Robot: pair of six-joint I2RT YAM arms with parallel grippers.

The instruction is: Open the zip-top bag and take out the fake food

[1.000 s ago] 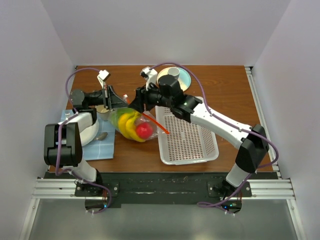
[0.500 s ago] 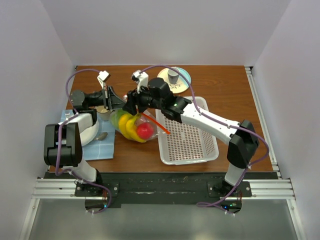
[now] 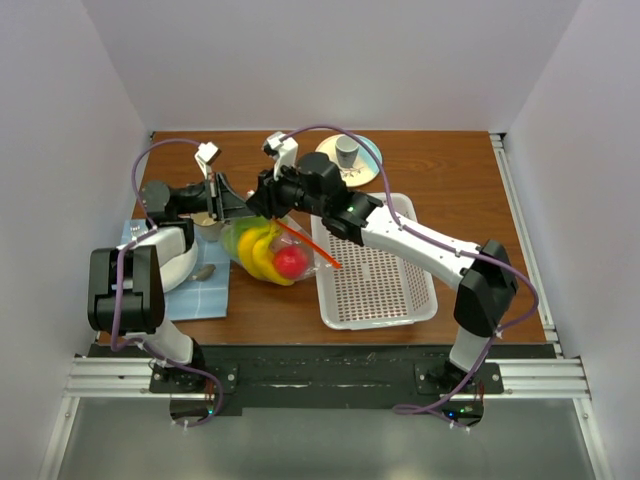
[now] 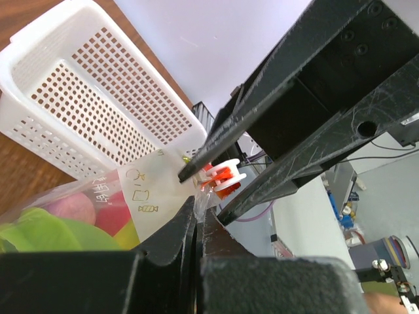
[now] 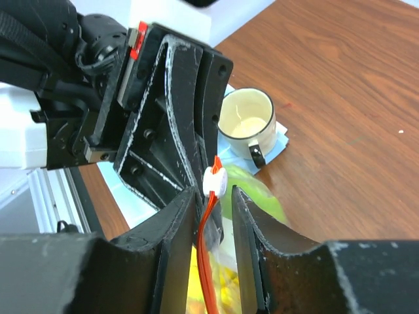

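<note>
The zip-top bag (image 3: 262, 245) lies left of the basket, with yellow bananas (image 3: 260, 252), a red fruit (image 3: 290, 262) and green pieces (image 3: 234, 238) inside. Its orange zip strip (image 3: 315, 248) runs toward the basket. My left gripper (image 3: 232, 208) is shut on the bag's clear corner, seen in the left wrist view (image 4: 198, 208). My right gripper (image 3: 262, 207) is right beside it, open. In the right wrist view (image 5: 215, 196) its jaws stand either side of the white zip slider (image 5: 215, 180) with gaps showing. The slider also shows in the left wrist view (image 4: 222, 176).
A white perforated basket (image 3: 400, 290) stands right of the bag. A plate (image 3: 368, 158) with a grey cup (image 3: 347, 151) is at the back. A white mug (image 5: 245, 121), a blue cloth (image 3: 205, 295), a white bowl (image 3: 180, 262) and a spoon (image 3: 201, 272) are at the left.
My right gripper has moved slightly left to the bag's zip slider, beside the left gripper. The left gripper and bag have stayed put.
</note>
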